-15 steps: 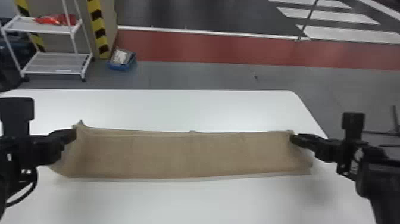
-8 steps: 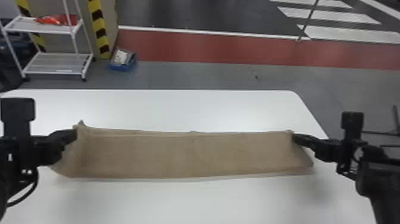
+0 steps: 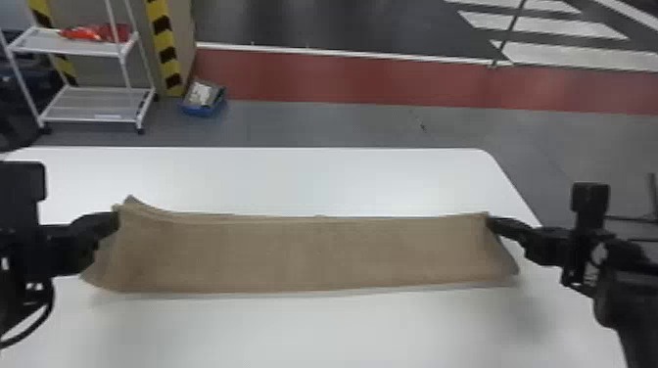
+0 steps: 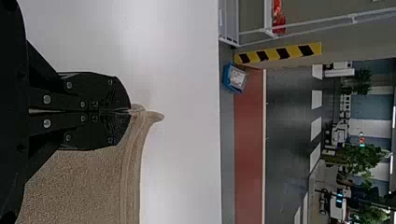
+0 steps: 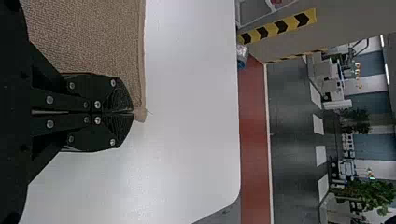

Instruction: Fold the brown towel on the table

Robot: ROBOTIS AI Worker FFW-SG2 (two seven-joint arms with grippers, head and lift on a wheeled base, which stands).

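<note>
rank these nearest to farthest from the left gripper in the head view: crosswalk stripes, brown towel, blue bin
1. brown towel: left end in the left gripper
2. blue bin: on the floor beyond the table, left side
3. crosswalk stripes: far back, right side

Brown towel [image 3: 318, 254]: long, textured strip, far edge layered
Far corners: I pinch both (left one peaks a little)
Span: left-right over white table [image 3: 318, 333]
</note>
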